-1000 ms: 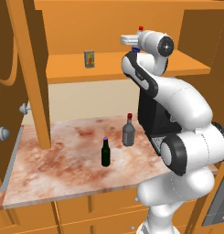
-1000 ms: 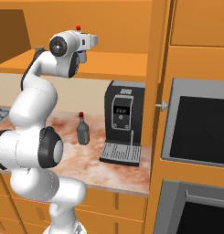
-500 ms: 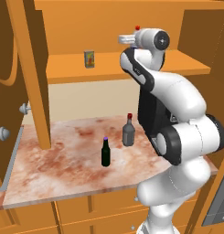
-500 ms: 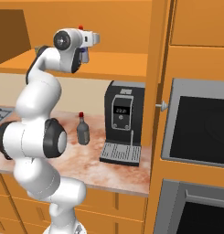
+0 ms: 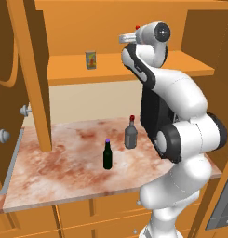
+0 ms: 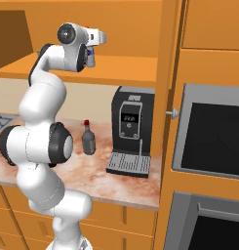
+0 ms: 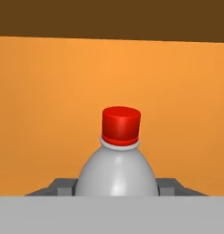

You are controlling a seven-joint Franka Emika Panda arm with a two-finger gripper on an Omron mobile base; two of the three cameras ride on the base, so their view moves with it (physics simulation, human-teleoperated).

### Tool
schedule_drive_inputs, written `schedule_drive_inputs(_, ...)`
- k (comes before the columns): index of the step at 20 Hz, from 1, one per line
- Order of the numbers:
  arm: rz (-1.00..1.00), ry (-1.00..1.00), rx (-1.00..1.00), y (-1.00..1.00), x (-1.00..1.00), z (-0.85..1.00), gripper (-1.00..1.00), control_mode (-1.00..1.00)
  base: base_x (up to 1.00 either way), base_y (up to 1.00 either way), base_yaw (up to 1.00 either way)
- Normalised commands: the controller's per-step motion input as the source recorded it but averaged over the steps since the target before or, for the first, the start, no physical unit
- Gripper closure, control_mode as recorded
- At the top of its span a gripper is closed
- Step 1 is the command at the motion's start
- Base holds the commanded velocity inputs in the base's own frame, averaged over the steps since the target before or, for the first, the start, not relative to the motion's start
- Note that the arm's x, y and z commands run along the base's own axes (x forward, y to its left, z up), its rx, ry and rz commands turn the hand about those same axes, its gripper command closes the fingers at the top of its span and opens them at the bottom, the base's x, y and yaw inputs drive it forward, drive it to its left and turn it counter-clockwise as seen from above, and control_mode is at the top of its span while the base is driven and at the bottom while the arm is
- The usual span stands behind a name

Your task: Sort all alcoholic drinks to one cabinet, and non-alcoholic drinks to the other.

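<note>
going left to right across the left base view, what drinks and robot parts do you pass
juice carton on the shelf → dark beer bottle on the counter → grey bottle with red cap → robot arm

White bottle (image 7: pixel 117 173) with a red cap (image 7: pixel 121 126) against plain orange cabinet (image 5: pixel 110 28) wood. Yellow-green carton (image 5: pixel 90 60) on the orange shelf (image 5: pixel 69 69). Dark green-black bottle (image 5: pixel 107 156), purple cap. Grey bottle (image 5: pixel 130 135), red cap. Counter (image 5: pixel 64 172) mottled pink, rust and cream. Black coffee machine (image 6: pixel 130 132) with a silver tray.
</note>
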Motion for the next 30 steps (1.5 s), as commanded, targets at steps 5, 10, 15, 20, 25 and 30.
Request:
schedule_drive_inputs(5,0.03,0.0,0.0,0.0,0.02,-0.11,-1.0,-1.0,0.0,0.0,0.0)
schedule_drive_inputs(10,0.03,0.0,0.0,0.0,0.0,0.0,-1.0,-1.0,0.0,0.0,0.0)
schedule_drive_inputs(15,0.01,0.0,0.0,-0.01,-0.12,0.0,-1.0,-1.0,0.0,0.0,0.0)
schedule_drive_inputs(20,0.0,-0.04,0.0,-0.18,-0.4,0.0,-1.0,-1.0,0.0,0.0,0.0)
schedule_drive_inputs(25,0.0,-0.08,0.0,-0.25,-0.72,0.0,-1.0,-1.0,0.0,0.0,0.0)
schedule_drive_inputs(30,0.0,-0.04,0.0,-0.15,-0.99,0.0,-1.0,-1.0,0.0,0.0,0.0)
